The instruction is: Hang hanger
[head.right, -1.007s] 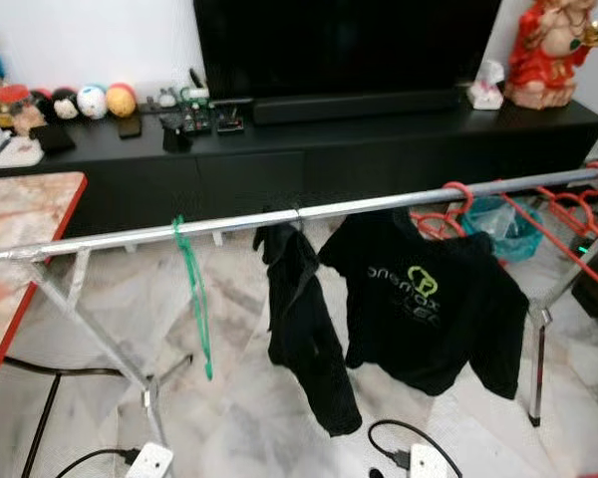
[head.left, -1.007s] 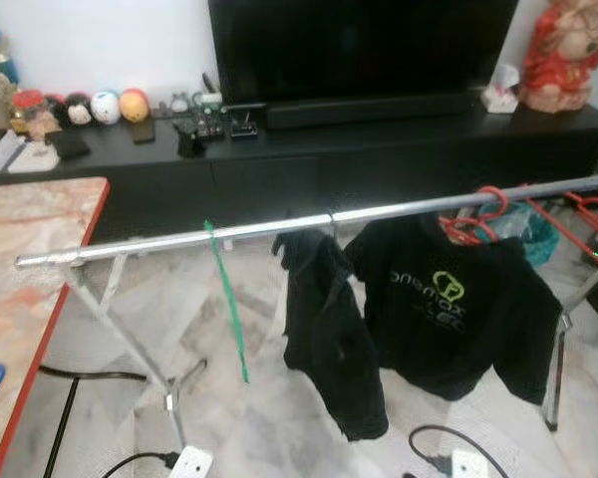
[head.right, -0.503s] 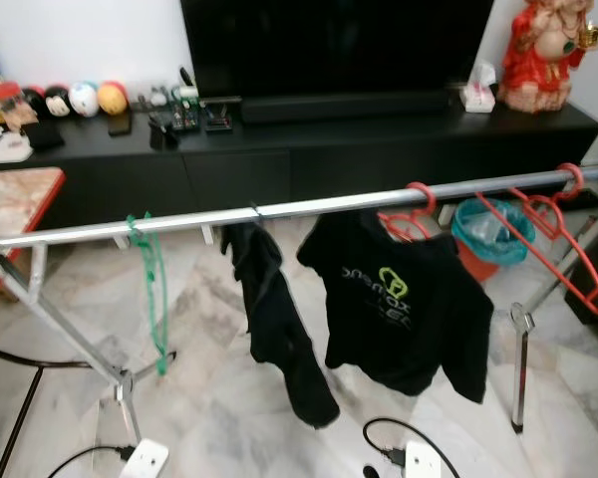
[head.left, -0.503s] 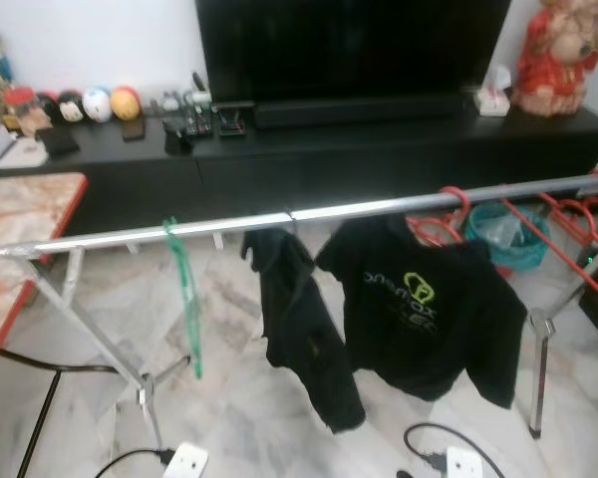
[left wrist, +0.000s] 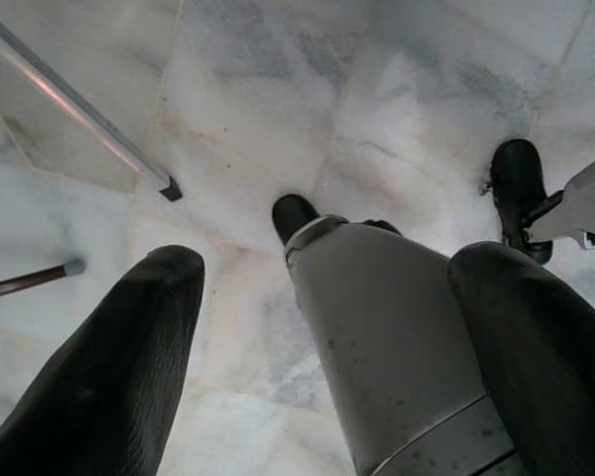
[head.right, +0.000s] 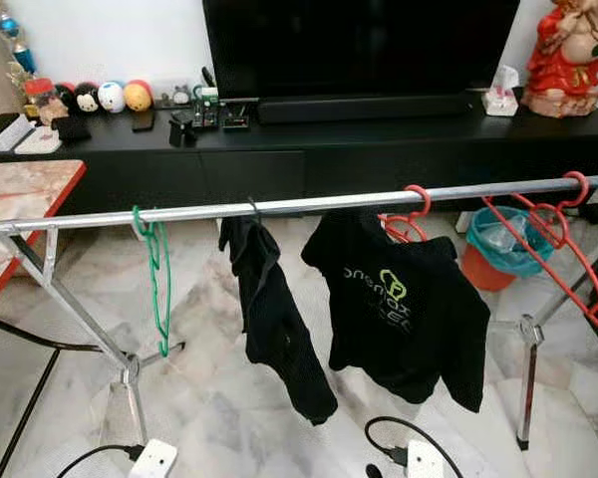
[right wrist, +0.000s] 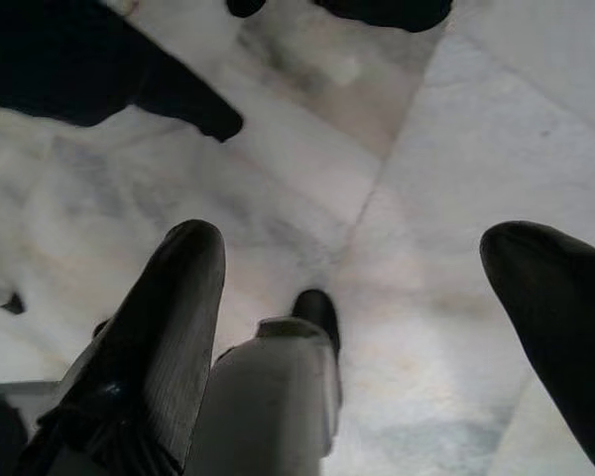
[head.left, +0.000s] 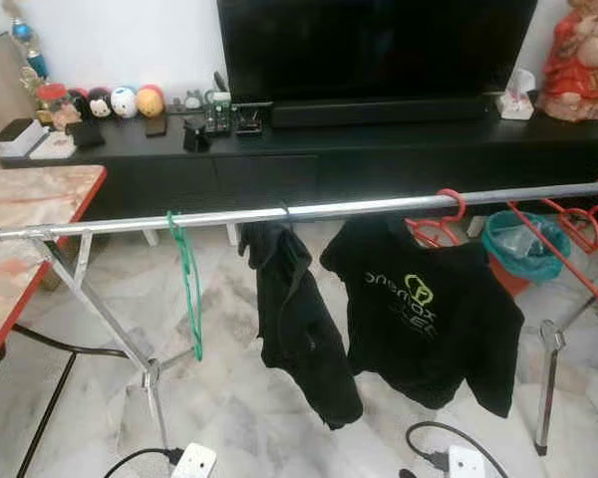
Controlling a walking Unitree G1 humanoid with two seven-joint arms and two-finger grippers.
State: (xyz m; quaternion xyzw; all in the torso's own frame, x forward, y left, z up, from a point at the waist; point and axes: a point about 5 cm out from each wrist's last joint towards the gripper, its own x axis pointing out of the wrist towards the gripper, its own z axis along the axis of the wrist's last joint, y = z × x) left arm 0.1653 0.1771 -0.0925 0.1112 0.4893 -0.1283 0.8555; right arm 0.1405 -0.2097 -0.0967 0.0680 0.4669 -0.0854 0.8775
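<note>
White marble floor point(head.left: 239, 408) across the lower frame, silver rail point(head.left: 309, 209) spanning mid-frame, green hanger point(head.left: 187, 284) hung left of centre beside black shirts point(head.left: 419, 314), left gripper point(left wrist: 327, 337) and right gripper point(right wrist: 367, 327) both spread wide, nothing held, pointed floorward.

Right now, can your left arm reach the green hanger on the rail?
Probably not yet. The left tool hangs down by the leg, pointing at the floor, open and empty. The green hanger hangs on the rail ahead with nothing between; the arm must lift first.

Camera panning, rail point(head.left: 309, 210) levelling in view; green hanger point(head.left: 187, 289) swinging slightly, hanging straighter on rail.
</note>
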